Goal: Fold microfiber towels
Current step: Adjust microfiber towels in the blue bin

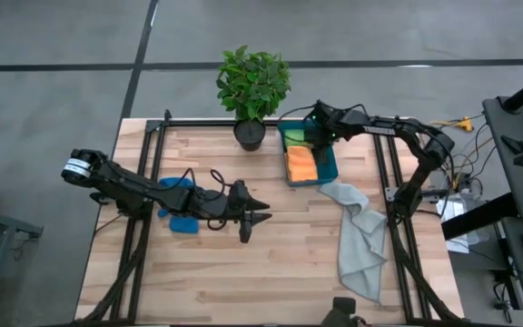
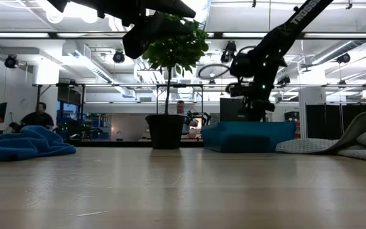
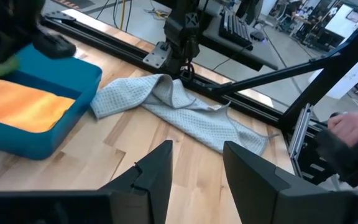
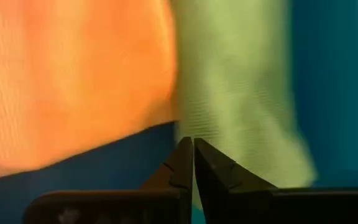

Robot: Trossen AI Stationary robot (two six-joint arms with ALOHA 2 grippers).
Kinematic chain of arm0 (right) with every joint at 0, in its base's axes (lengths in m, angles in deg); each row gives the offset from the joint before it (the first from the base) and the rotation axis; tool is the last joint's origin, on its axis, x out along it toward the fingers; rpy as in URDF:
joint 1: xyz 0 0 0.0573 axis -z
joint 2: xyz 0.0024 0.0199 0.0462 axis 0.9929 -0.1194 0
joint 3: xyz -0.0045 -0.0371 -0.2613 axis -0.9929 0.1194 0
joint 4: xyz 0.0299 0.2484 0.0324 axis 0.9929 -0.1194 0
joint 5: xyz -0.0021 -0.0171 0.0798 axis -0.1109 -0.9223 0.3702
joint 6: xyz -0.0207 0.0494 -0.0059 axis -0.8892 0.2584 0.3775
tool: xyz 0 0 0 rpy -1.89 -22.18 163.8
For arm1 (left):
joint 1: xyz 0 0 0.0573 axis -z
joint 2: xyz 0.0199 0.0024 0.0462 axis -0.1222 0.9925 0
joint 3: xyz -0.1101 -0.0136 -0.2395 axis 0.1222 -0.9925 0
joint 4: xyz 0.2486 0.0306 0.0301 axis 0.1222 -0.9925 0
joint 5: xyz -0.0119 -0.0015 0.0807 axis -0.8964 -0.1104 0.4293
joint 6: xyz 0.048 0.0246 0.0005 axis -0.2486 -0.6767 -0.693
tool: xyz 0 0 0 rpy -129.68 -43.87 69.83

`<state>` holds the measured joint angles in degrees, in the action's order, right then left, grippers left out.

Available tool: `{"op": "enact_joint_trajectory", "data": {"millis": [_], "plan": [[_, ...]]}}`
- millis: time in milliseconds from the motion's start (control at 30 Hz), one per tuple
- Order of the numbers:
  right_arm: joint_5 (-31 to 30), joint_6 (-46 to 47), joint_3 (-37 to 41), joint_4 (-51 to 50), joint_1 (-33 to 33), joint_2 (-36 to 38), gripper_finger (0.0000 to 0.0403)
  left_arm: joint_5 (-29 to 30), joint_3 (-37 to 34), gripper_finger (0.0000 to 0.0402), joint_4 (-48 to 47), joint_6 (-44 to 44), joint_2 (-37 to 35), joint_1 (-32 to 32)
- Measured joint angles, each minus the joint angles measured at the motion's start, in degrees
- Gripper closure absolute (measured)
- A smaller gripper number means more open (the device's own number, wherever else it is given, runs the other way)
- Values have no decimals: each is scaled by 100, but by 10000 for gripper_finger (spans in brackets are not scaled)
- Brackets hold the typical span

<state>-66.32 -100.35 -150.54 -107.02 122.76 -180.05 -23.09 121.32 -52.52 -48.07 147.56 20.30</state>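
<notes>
The right gripper (image 4: 193,163) hung closed and empty over the teal bin (image 1: 329,169) — the lime green towel (image 4: 235,93) just ahead, the orange towel (image 4: 73,74) beside it. The left gripper (image 1: 260,214) waited open mid-table — farther off.

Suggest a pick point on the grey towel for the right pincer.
Probably the corner nearest the teal bin. The grey towel lies crumpled in a strip toward the table's near edge, and that end bunches up off the wood. Come straight down from above. The right pincer sits over the bin now, shut.
</notes>
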Motion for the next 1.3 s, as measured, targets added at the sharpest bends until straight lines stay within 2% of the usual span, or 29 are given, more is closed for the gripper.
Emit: {"op": "enact_joint_trajectory", "data": {"millis": [133, 267, 400, 533, 700, 900, 1133, 1300], "plan": [[-21, -1, -12, 448, 52, 134, 394, 0, 0, 272, 4, 1, 0, -7], [33, -9, -13, 704, 39, -53, 394, 0, 0, 272, 9, 7, 0, -7], [21, 444, 15, 596, -72, -416, 394, -1, 0, 272, 9, 15, 0, -6], [-207, 738, -20, 859, -79, -342, 394, -2, 0, 272, 8, 15, 0, -5], [-243, 691, -48, 1364, -136, -142, 394, -2, 0, 272, 7, 15, 0, -6], [18, 321, -51, 1614, -339, -531, 395, 7, 0, 272, 8, 13, -2, -38], [-367, 1156, -228, 1591, -152, -375, 395, 11, 0, 272, 9, 11, -2, -51], [-1344, 1246, -144, 1109, -37, -516, 395, 18, 0, 272, 9, 11, -2, -51]]}}
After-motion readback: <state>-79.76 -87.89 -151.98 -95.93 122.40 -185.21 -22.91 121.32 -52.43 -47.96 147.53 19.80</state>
